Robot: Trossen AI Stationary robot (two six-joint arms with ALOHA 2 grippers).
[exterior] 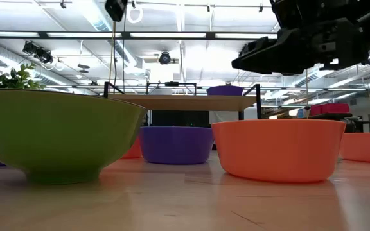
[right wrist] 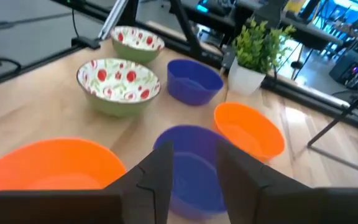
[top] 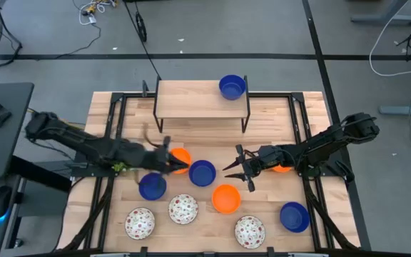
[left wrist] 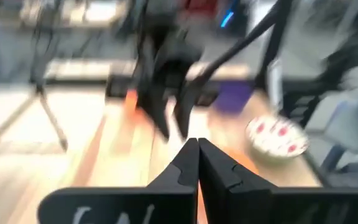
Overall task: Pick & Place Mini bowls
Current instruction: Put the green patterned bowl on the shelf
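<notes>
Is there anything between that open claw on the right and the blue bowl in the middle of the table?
Nothing visible. The right gripper hangs open just beside the middle blue bowl, with only bare table between them. The orange bowl sits off to one side, nearer the table's front, not in the path. The left gripper is at the bowl's far side.

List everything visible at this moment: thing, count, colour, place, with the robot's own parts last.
Blue mini bowls: four, blue; one on the shelf, three on the table.
Orange mini bowls: three, orange; mid-table, one partly hidden under each arm.
Speckled mini bowls: three, white with red-green pattern; front row.
Shelf: one, light wood on black legs; back of table.
Plant: one, green in white pot; under the left arm.
Left gripper: shut, beside an orange bowl.
Right gripper: open, above mid-table.
</notes>
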